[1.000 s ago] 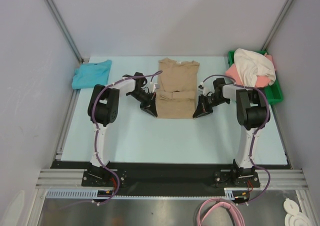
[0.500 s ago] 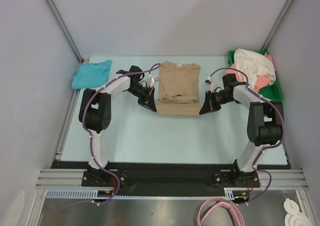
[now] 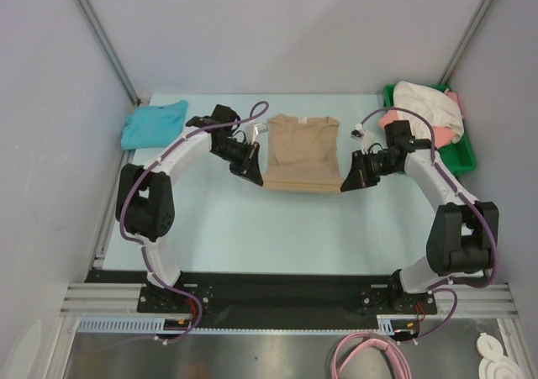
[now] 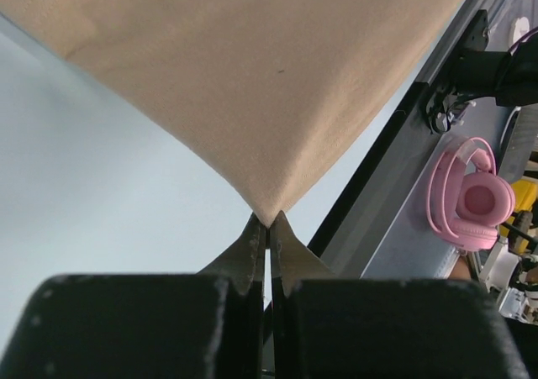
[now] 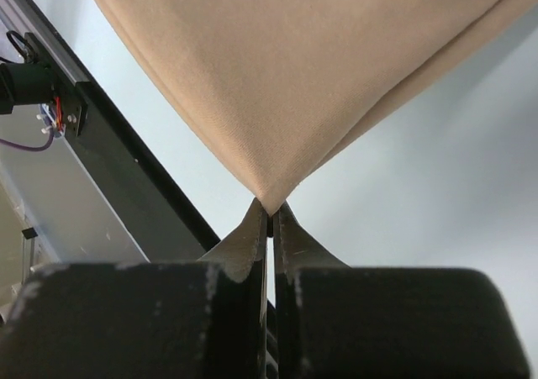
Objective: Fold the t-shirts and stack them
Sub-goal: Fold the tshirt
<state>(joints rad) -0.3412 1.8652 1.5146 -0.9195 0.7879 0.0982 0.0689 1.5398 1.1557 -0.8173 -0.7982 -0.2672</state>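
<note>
The left tool [image 3: 255,177] and right tool [image 3: 345,184] have risen, each pinching one near corner of the tan t-shirt [image 3: 301,148], which, left of the green tray [image 3: 461,158], is now drawn taut above the tabletop [image 3: 252,228]; the fold looks roughly halfway done

Colours I see:
plain tan cloth t-shirt [image 3: 301,148]; teal-blue cloth t-shirt [image 3: 154,123]; cream-white cloth t-shirt [image 3: 429,110]; coral-pink cloth t-shirt [image 3: 392,124]; green plastic tray [image 3: 461,156].
</note>
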